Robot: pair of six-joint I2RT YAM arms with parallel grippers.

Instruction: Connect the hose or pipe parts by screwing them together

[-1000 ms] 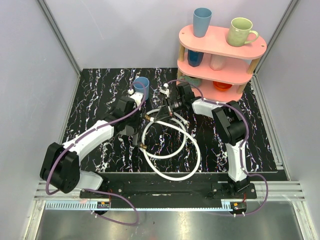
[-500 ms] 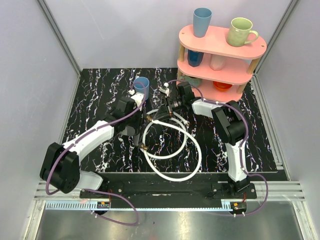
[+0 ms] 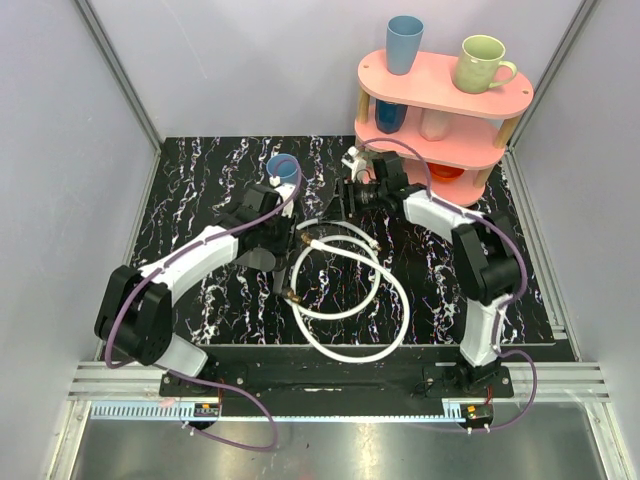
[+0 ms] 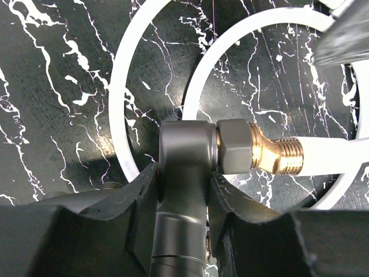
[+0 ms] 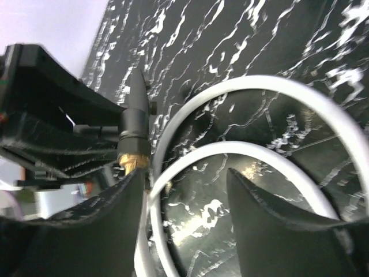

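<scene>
Black, white-veined desk [image 3: 190, 200] inside a grey-walled booth, seen from above. Two white hoses [image 3: 392, 310] lie in overlapping loops at its centre, between the two arms. One brass end [image 3: 290, 295] is joined to a grey fitting at the near left of the loops. A pink shelf [image 3: 430, 85] stands at the far right corner, with a blue tumbler [image 3: 404, 43] and a green mug [image 3: 484, 62] on its top tier. A blue cup [image 3: 283, 167] sits on the desk just behind the left arm [image 3: 200, 262].

From overhead, neither grip can be made out. The left wrist camera settles one of them. The left fingers [image 4: 141, 199] are clamped on a dark grey fitting [image 4: 183, 153], with the loops lying behind it. From the fitting's side run a dark hex nut [image 4: 233, 147], a brass threaded piece [image 4: 275, 157] and then white hose, leading off to the right of that view.

The right wrist camera settles the other. The right fingers [image 5: 262, 219] stand apart with nothing between them; only hose loops on the desk show through the gap. The same view, partly blurred, catches the held fitting from the side, dark above and brass below, against the left arm's black body. The shelf and cups appear in neither wrist view.
</scene>
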